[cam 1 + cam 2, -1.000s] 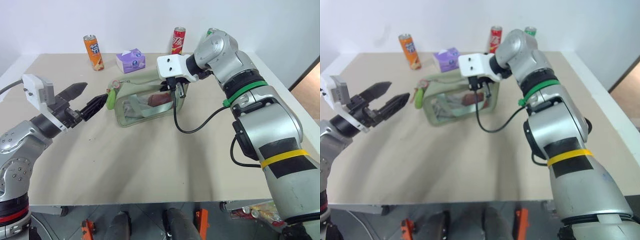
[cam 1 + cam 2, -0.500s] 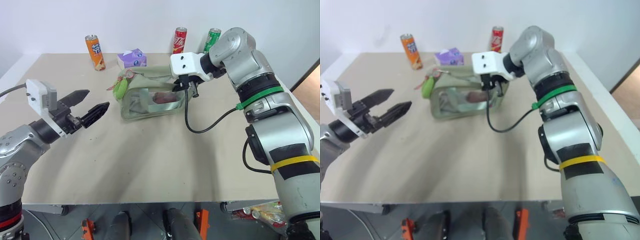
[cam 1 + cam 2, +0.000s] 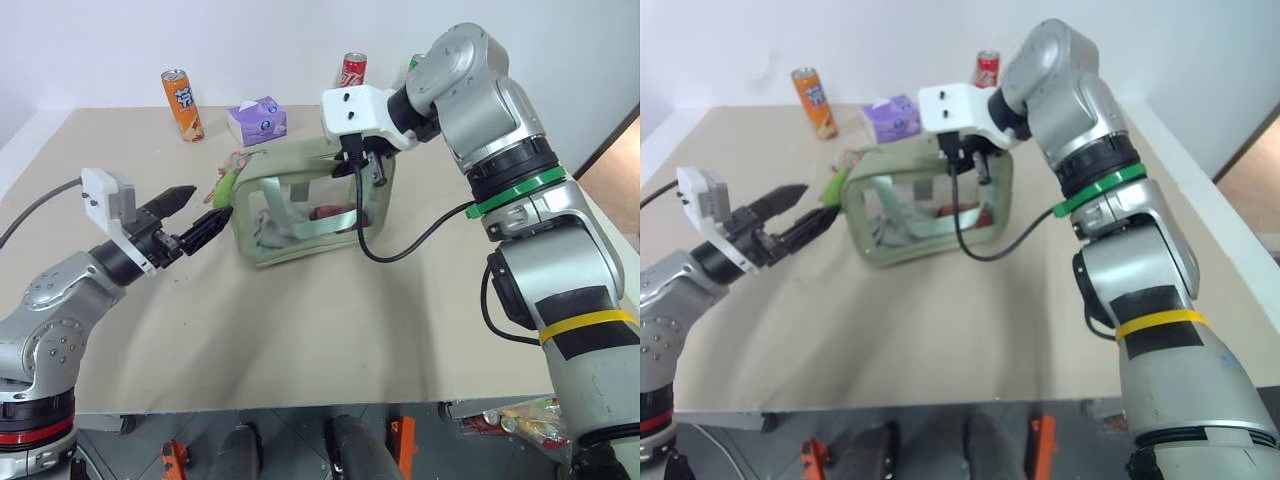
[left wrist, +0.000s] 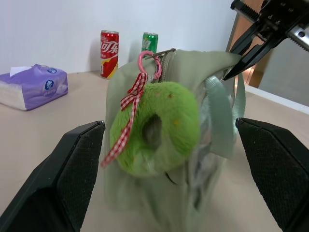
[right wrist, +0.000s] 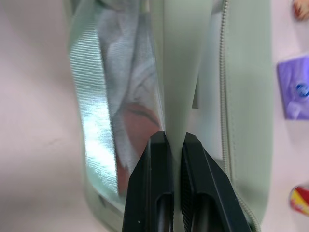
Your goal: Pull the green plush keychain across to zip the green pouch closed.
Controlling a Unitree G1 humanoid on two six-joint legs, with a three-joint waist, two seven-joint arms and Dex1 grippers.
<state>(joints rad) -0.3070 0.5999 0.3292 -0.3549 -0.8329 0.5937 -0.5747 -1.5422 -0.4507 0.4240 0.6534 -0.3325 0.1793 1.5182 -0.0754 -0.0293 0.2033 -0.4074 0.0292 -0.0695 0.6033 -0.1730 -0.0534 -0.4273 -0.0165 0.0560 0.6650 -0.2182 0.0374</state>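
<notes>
Left claw gapes around green plush keychain, untouched.

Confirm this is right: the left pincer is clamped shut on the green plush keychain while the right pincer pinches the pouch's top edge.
Not quite. In the left wrist view the left pincer is open, with the green plush keychain between its fingers. The right pincer does pinch the green pouch.

We see a beige table. On it, beyond our right gripper, stand an orange can, a purple tissue pack and a red can. The green pouch sits beneath that gripper.
</notes>
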